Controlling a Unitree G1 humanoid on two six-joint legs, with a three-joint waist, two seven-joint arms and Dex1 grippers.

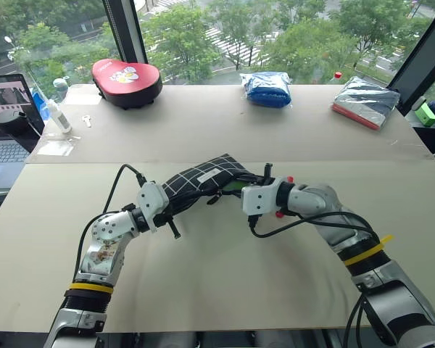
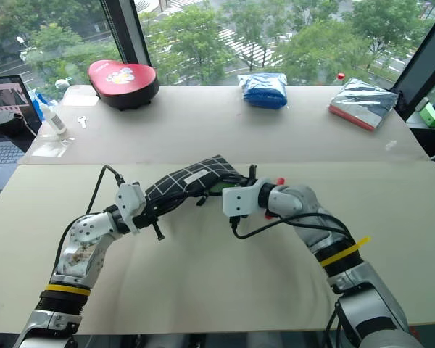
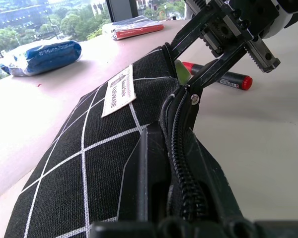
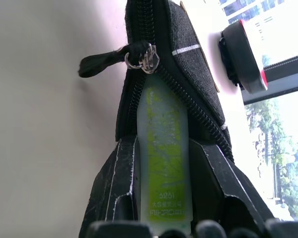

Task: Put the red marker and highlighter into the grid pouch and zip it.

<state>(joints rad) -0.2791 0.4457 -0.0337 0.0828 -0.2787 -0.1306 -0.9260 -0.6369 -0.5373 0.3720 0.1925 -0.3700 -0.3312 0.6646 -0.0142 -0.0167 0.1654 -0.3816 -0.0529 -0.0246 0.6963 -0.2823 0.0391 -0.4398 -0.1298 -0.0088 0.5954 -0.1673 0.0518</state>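
A: Listing item one: grid pouch (image 1: pixel 203 177), lifted mid-table, left gripper (image 1: pixel 175 210) pinching its nine-o'clock end.

B: Item two: highlighter (image 4: pixel 162 153), pinched by right gripper (image 4: pixel 161 198), tip inside the pouch mouth. Red marker (image 3: pixel 223 78) (on table) beside it.

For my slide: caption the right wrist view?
Right hand slides the highlighter into the open grid pouch.
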